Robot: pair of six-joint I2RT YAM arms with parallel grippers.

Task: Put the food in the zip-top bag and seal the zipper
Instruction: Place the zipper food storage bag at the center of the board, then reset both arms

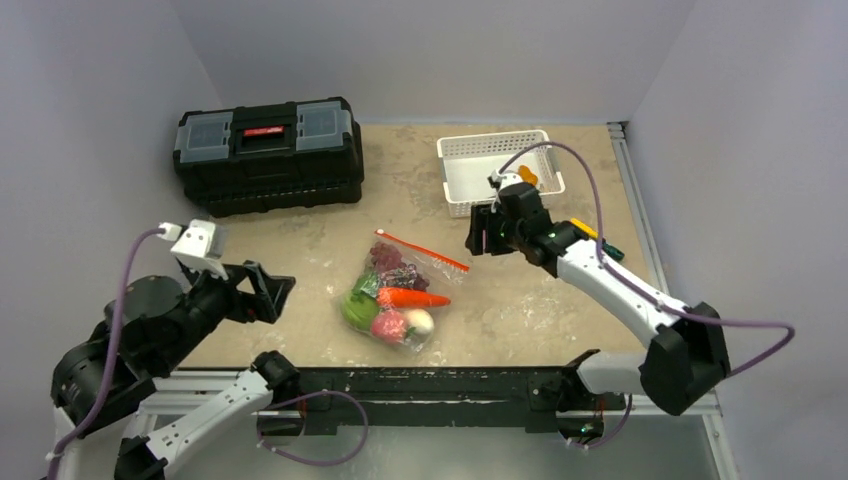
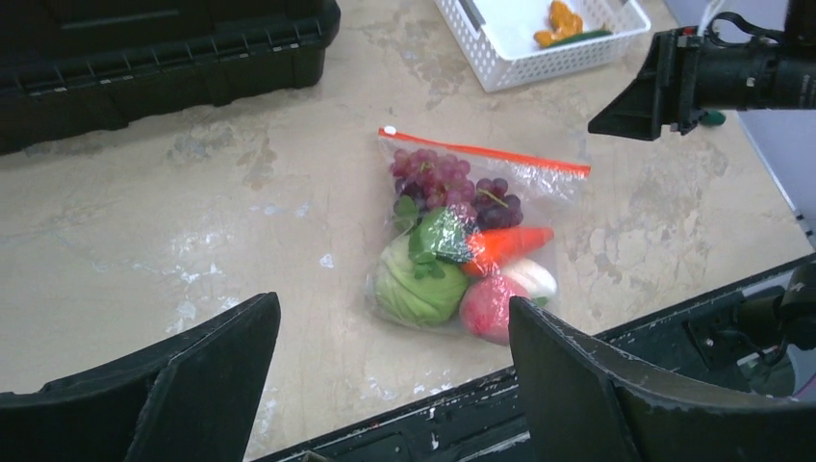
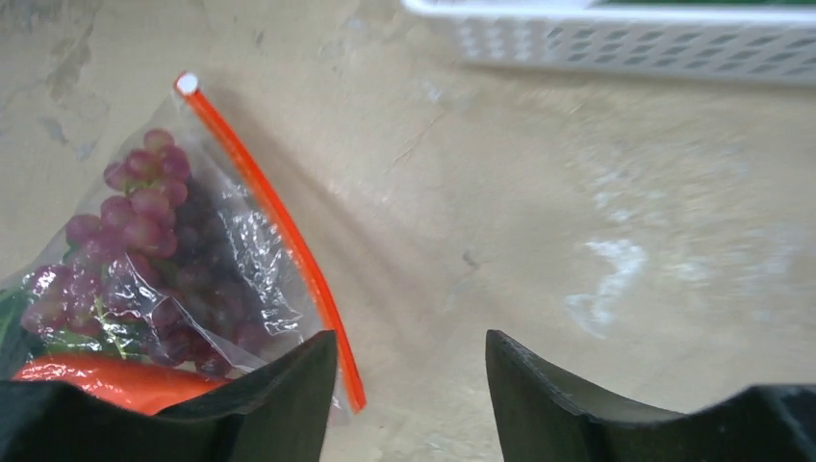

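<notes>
Filled bag (image 1: 400,296), seal at risk
Left claw (image 2: 393,306) spread, empty, nearest; the bag lies mid-worktop (image 1: 300,240), food (image 2: 438,279) inside; the right claw (image 3: 412,339), spread and empty, hangs by the zipper (image 3: 279,231) end, where a careless dip could snag it open.

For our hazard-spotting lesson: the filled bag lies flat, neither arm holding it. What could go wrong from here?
1. The right arm's open jaws hover by the end of the zipper; descending, they might snag the zip-top bag and drag it.
2. The bulging food may strain the seal open.
</notes>
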